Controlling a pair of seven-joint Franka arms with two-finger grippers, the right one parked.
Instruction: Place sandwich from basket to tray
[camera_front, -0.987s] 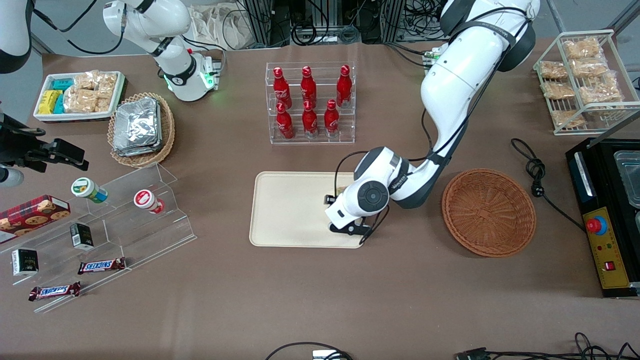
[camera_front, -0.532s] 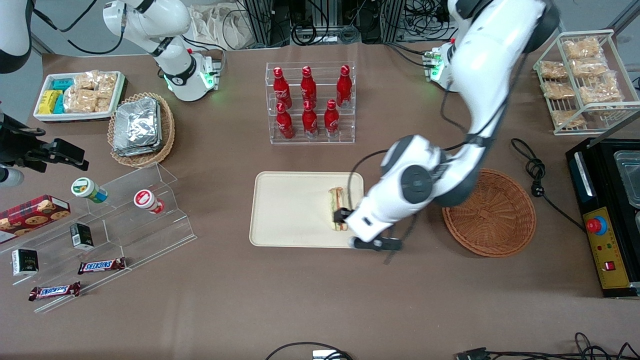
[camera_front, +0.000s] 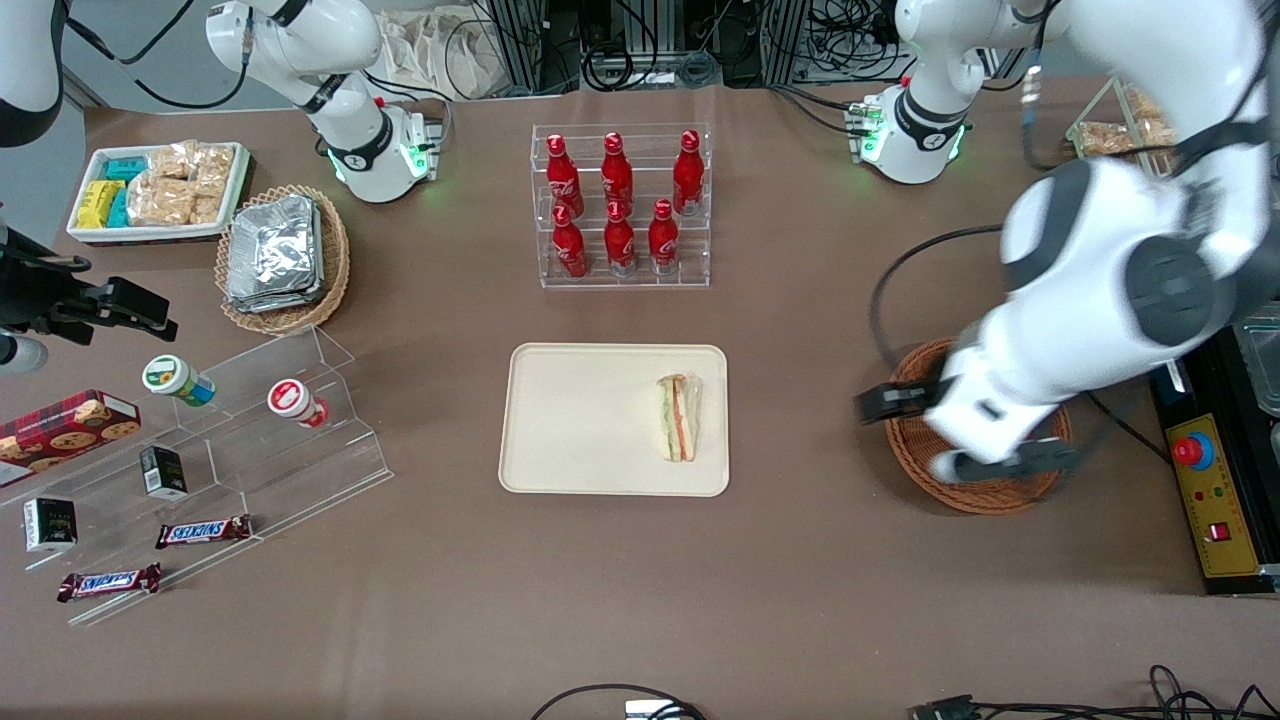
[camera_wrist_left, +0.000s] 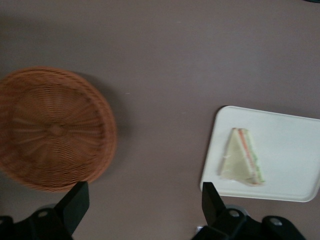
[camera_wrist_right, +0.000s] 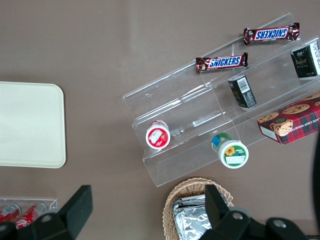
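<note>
On the tray lies the sandwich, released; basket empty. Gripper hangs wide open, holding nothing, above the basket's rim. Task looks done.

We read "SNICKERS" on two brown chocolate bar wrappers on the clear acrylic step shelf; same bars legible in front view; white script on the red bottles is too small to read.

The gripper hangs above the round reddish-brown wicker basket; no text on either.
</note>
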